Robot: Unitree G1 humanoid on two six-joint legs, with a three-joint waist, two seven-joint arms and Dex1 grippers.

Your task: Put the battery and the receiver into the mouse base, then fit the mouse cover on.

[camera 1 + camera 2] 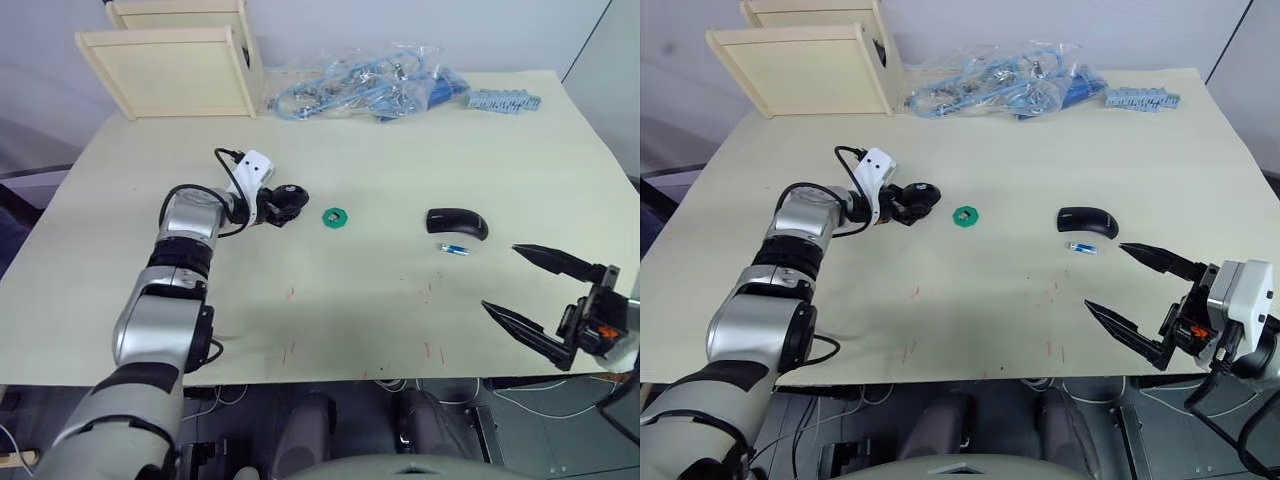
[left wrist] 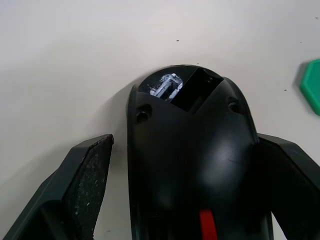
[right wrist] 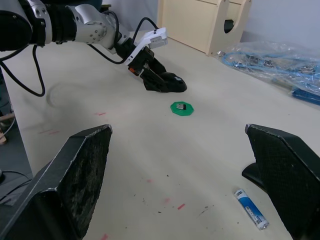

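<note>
A broad, matte cream bench (image 1: 380, 330) carries everything. Along its far edge are seen pale wooden panels (image 1: 170, 70) at the left corner and a crinkled clear bag of blue cables (image 1: 370, 85) near the middle.

The left gripper (image 1: 283, 203) is held over the left-centre of the bench, its fingers set on either side of the mouse base (image 1: 287, 201) — a black oval body. In the left wrist view one textured pad (image 2: 85, 175) is seen a sliver apart from the base's flank, while the other is pressed against the opposite side; a red part and an open compartment with pale metal are shown there.

The mouse cover (image 1: 456, 222), a smooth glossy black shell, is placed right of centre, with the battery (image 1: 453, 248) — a small blue cylinder with a pale end — just nearside of it, not touching.

The right gripper (image 1: 528, 288) is held over the near right edge, fingers spread wide and empty. Bare surface is left between it and the battery.

A flat green hexagonal piece (image 1: 334, 217) with a small dark part on top, seen in the right wrist view, is placed between base and cover.
</note>
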